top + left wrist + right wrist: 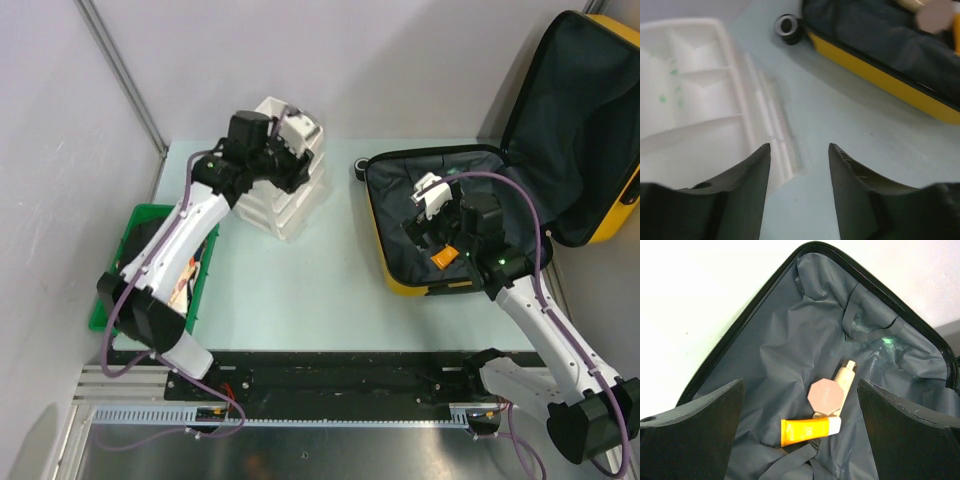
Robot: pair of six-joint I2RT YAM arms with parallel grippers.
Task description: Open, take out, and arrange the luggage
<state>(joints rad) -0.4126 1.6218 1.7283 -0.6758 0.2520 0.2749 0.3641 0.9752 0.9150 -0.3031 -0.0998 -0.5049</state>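
Yellow suitcase (405, 285) lies open for unpacking: right tool (800, 385) spread wide over its tubes (807, 431), left tool (799, 150) apart and empty at the drawers (690, 100).

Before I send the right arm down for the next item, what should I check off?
1. Yellow hard-shell suitcase lid open: ok.
2. Right end effector open, empty, over the interior: ok.
3. Orange plastic tube visible beneath it: ok.
4. Tube separate from pink octagonal compact and beige bottle: not ok, all three lie bunched together.
5. Left end effector open, empty: ok.
6. Its clearance above the white plastic drawer unit: cannot tell.
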